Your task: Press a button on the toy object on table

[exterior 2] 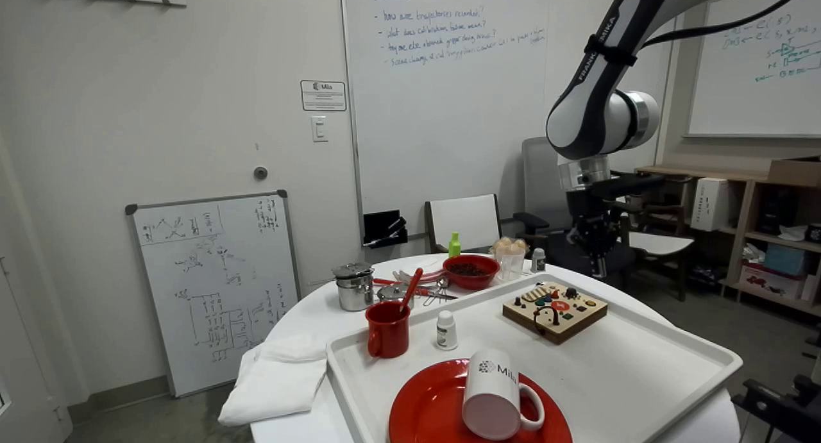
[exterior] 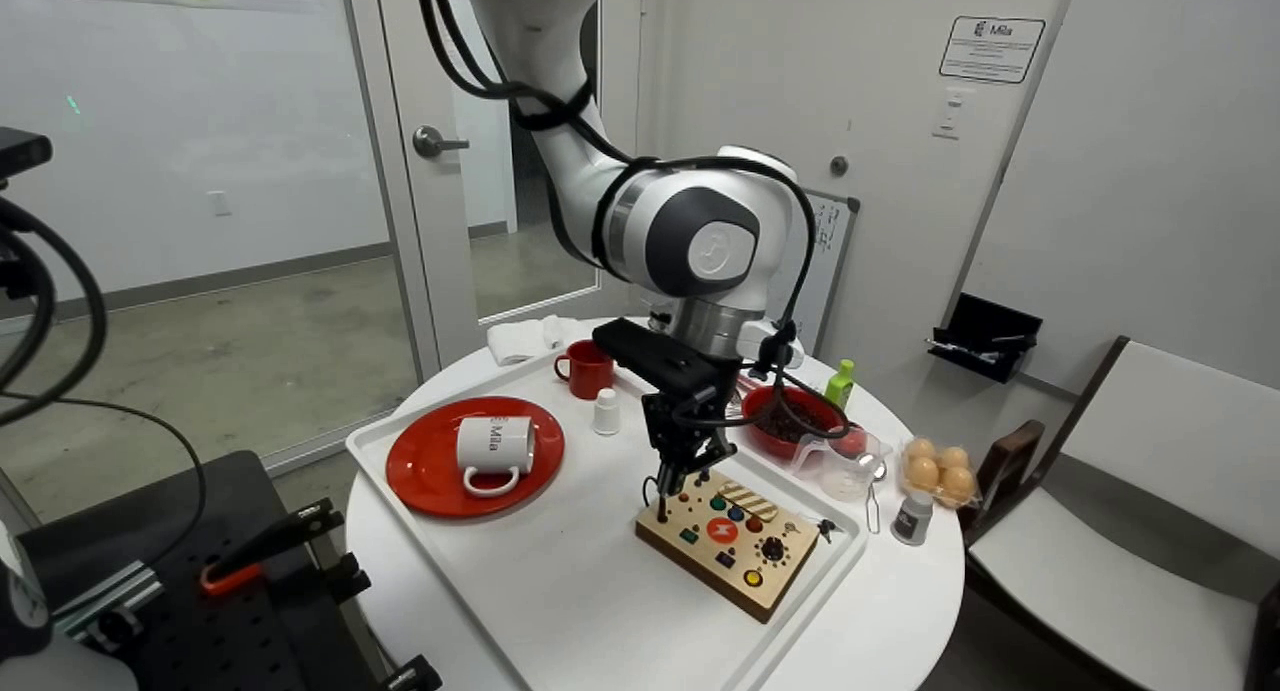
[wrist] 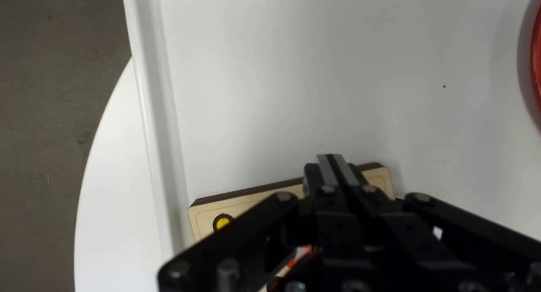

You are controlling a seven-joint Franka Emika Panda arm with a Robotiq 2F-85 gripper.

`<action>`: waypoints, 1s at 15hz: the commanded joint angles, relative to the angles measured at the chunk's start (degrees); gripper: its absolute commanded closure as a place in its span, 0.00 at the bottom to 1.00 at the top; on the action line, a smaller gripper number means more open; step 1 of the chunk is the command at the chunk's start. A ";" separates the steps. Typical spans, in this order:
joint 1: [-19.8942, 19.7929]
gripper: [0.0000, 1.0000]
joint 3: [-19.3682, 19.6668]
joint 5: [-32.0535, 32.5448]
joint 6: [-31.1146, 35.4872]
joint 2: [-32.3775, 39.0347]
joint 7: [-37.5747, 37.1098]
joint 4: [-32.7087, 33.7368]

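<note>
My gripper (wrist: 336, 167) has its fingers (wrist: 326, 173) drawn together, only a thin dark line between them in the wrist view, and I see nothing held in it. It points down, and in an exterior view its tip stands in the air, higher than the toy board (exterior 2: 555, 311) and apart from it. From my wrist camera the fingertips overlap the board's long edge, toward one end; the yellow button (wrist: 222, 221) shows to the left, near the opposite end, and the gripper hides much of the rest.

The board lies flat on a white tray (exterior: 580, 591), which sits on the round white desk (exterior: 900, 621). In both exterior views I can make out its dark knob (exterior: 773, 548) and the red disc (exterior: 722, 529) in its middle.

On the same tray, well apart from the board, I have a red plate (exterior: 425, 461) with a white mug (exterior: 495, 443) lying on its side on it. A red mug (exterior 2: 388, 331) stands near the tray's corner, a small white container (exterior 2: 446, 331) near it. Off the tray, on the desk, I find a red bowl (exterior 2: 471, 283), brown eggs (exterior: 955, 461) and a metal pot (exterior 2: 355, 295). A white cloth (exterior 2: 276, 379) lies at the desk's edge.
</note>
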State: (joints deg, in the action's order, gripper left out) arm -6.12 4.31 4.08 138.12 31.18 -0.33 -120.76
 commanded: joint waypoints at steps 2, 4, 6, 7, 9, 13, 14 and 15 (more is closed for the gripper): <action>0.21 0.93 0.20 -0.47 1.15 0.33 0.47 0.18; 0.54 0.93 -0.07 -0.12 2.58 1.46 0.79 0.53; 0.73 0.93 -0.35 0.19 4.59 2.80 1.39 0.96; 0.78 0.93 -0.54 0.42 5.71 3.59 2.06 1.28; 0.96 0.93 -0.82 1.26 7.11 5.97 3.76 2.67; 0.30 0.92 -1.87 0.93 7.67 11.84 7.40 6.90; 0.11 0.93 -1.99 0.72 6.97 13.07 7.79 8.10; -0.04 0.93 -2.07 0.58 6.51 13.81 8.10 8.86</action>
State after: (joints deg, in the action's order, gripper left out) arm -5.47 2.70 4.70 145.36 40.70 5.92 -116.50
